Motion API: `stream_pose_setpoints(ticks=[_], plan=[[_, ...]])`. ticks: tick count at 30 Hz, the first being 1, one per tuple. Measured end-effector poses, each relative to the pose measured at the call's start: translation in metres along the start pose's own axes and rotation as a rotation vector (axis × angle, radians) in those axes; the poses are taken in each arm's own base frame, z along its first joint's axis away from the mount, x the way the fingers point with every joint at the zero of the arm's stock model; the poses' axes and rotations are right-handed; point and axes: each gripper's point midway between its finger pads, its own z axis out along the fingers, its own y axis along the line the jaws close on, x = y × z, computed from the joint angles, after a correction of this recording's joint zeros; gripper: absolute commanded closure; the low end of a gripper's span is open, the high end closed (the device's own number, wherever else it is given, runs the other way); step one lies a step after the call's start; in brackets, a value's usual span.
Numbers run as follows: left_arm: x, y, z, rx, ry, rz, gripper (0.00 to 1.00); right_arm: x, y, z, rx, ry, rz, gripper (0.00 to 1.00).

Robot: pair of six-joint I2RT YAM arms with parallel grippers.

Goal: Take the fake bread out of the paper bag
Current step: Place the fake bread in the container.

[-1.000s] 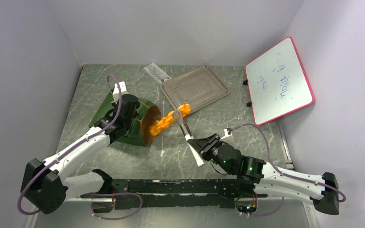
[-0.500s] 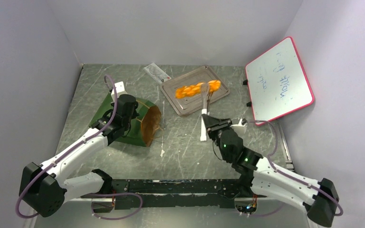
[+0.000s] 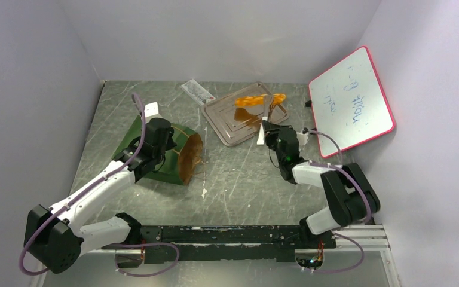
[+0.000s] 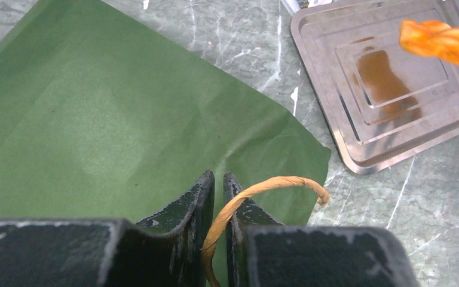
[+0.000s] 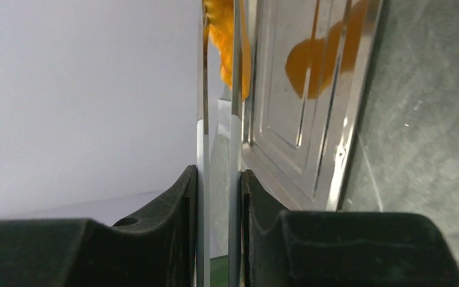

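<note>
The right tool (image 5: 218,176) clamps narrow on metal tongs (image 5: 235,89), whose tips pinch the braided fake bread (image 3: 250,101) over the tray (image 3: 233,130). The bread looks light, stiff and ridged, so a mid-length hold should suit it. The left tool (image 4: 218,179) grips the handle (image 4: 275,182) of the paper bag (image 3: 130,136), which lies on the table (image 3: 245,179).

place: a robotics lab test cell | enclosure: plain pale walls (image 3: 227,42) are boxing in a grey marbled table (image 3: 239,179) | rig: a left arm (image 3: 95,191) and a right arm (image 3: 340,191) are sitting on a black rail (image 3: 227,234) | extra: a pink-framed whiteboard (image 3: 349,101) with handwriting is leaning at the right wall
</note>
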Motion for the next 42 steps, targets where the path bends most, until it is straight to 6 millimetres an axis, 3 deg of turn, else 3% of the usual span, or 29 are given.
stream_pose_setpoints(ticks=[9, 16, 20, 23, 26, 30, 42], plan=[[0.008, -0.012, 0.000, 0.038, 0.029, 0.020, 0.93, 0.005, 0.006, 0.042, -0.101, -0.026, 0.142, 1.00], [0.013, -0.022, -0.003, 0.064, 0.039, 0.048, 0.93, -0.006, -0.002, 0.053, -0.122, -0.105, 0.190, 0.99], [0.011, -0.025, -0.005, 0.074, 0.034, 0.054, 0.93, -0.011, -0.014, 0.059, -0.118, -0.140, 0.207, 0.96], [0.009, -0.027, -0.008, 0.083, 0.027, 0.056, 0.93, -0.011, -0.030, 0.064, -0.088, -0.154, 0.202, 0.89], [0.006, -0.029, -0.012, 0.096, 0.018, 0.053, 0.93, -0.011, -0.040, 0.067, -0.066, -0.160, 0.192, 0.79], [0.001, -0.031, -0.018, 0.112, 0.004, 0.045, 0.93, -0.010, -0.038, 0.069, -0.071, -0.158, 0.191, 0.71], [-0.005, -0.035, -0.028, 0.140, -0.017, 0.034, 0.93, -0.001, -0.052, 0.055, -0.052, -0.111, 0.209, 0.65]])
